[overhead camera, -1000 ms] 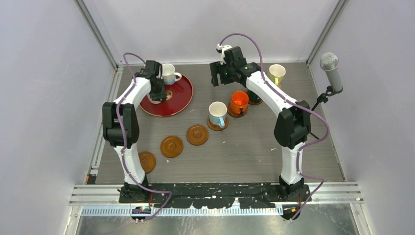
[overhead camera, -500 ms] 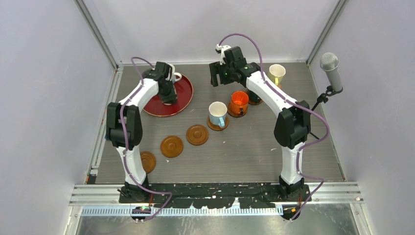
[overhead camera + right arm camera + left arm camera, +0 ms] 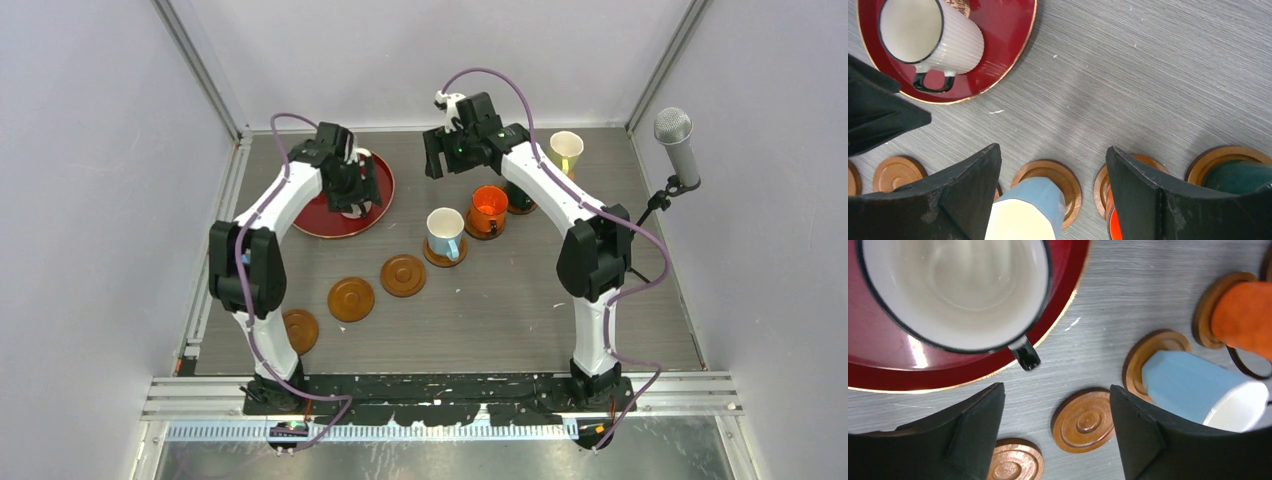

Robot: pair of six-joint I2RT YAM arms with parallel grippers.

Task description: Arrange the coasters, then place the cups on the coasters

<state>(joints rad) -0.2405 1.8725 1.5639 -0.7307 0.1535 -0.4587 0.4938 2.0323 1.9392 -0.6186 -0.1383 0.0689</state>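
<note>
Fingers on left point(image 3: 355, 190) newly apart.

A robotics lab cell: plain white walls point(image 3: 90, 200) on aluminium posts point(image 3: 198, 66) box in a grey table point(image 3: 500, 320). A microphone point(image 3: 675, 135) stands at 2 o'clock, and two robot arms point(image 3: 590, 260) are bolted to a rail point(image 3: 690, 392) at 6 o'clock.

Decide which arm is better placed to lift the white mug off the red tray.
Left: the left jaws stand open just over the white mug; the right jaws are over bare table.
</note>
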